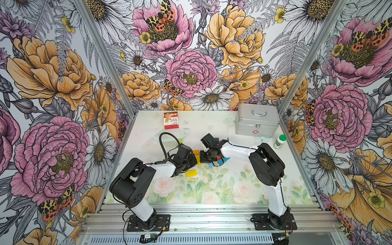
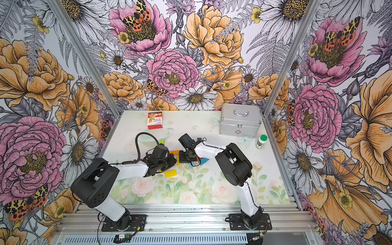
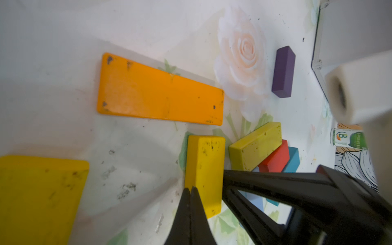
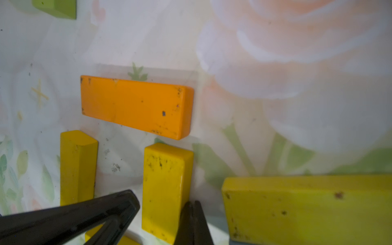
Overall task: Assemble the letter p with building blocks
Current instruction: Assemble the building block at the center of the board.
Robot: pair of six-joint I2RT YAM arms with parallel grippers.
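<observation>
Orange paint marks the letter's top bar: the orange block (image 3: 161,95) lies flat on the desk (image 1: 212,191), running left to right at the far side of the group. Two yellow pieces run from it toward the robot, one below each end. The left yellow block (image 4: 77,167) seems to begin the stem. The right yellow block (image 4: 165,191) looks meant as the outer side of the bowl, and a narrow gap separates it from the orange bar, so that corner is not closed.

Both arms bend low over this one piece. The left fingers (image 3: 184,212) are pressed together and hold nothing, their tip at the block's left long face. The right fingers (image 4: 186,222) are likewise together and empty, at its right long face. I cannot tell whether either tip touches the paint. The pose reads as squaring up: shut fingers make a narrow pusher, and one on each flank can nudge the block straight without tipping it.

Spare stock waits just to the right, where an olive-yellow block (image 3: 254,146), a red block (image 3: 275,159) and a teal block (image 3: 293,157) overlap loosely. A purple block (image 3: 283,72) lies apart, farther off, and a green block (image 4: 57,8) lies far-left of the orange. I judge the letter over half built: the bowl's yellow lower bar is in place, but the rest of the stem is not yet laid.
</observation>
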